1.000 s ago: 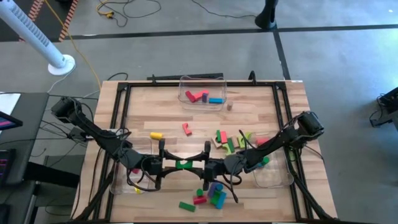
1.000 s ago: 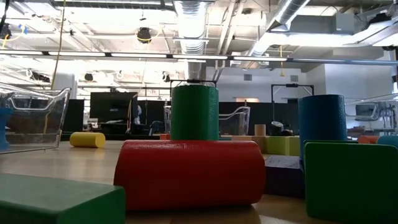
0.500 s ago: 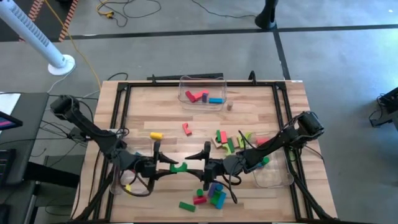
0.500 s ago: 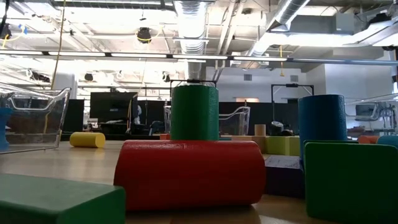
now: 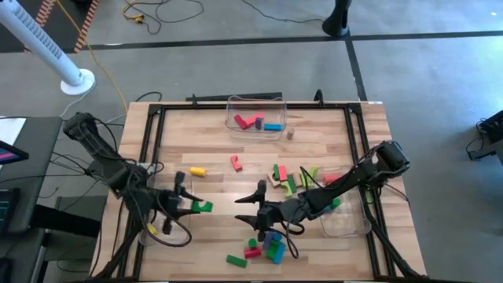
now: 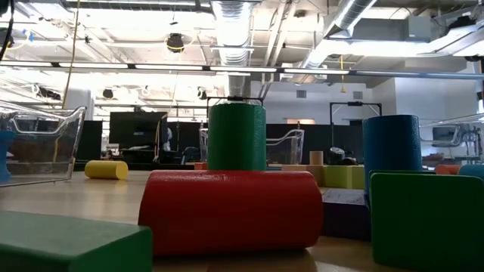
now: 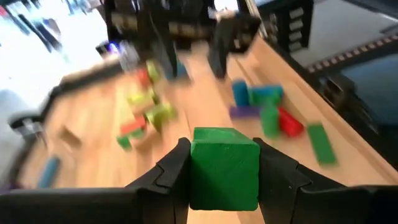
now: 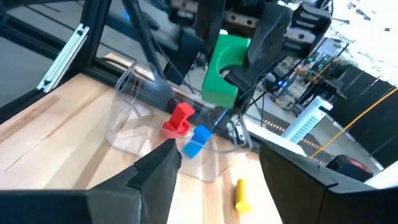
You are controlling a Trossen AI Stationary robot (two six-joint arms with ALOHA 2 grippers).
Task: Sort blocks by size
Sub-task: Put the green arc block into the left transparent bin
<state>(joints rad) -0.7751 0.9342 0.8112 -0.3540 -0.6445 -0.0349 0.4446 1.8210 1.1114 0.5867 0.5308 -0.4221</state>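
A green arch block (image 5: pixel 203 207) hangs over the table's near left part, with my left gripper (image 5: pixel 195 206) shut on it; it also shows as the arch block (image 8: pixel 222 70) in the right wrist view. My right gripper (image 5: pixel 248 206) stands open just right of it, near the table's middle, with nothing between its fingers. Loose blocks (image 5: pixel 291 178) lie right of centre, and more blocks (image 5: pixel 264 247) lie by the near edge. In the low view a red cylinder (image 6: pixel 231 208) lies in front of an upright green one (image 6: pixel 237 136); neither gripper shows there. My left gripper pinches the green arch block by its two flat sides (image 7: pixel 194 177) between its two fingers. The fingers reach nearly level from the table's left. The block is lifted clear of the table, its arch cut-out (image 8: pixel 231 58) turned sideways.
A clear bin (image 5: pixel 156 229) with a red block (image 8: pixel 179 118) and a blue block (image 8: pixel 196 140) sits at the near left. Another bin (image 5: pixel 346 220) is at the near right, a third bin (image 5: pixel 255 118) at the far middle. A yellow cylinder (image 5: pixel 197 170) lies left of centre.
My right gripper has opened and let go of the green arch block, staying in place. My left gripper has carried the block from the table's middle toward the left edge, keeping about the same height and turning as it went.
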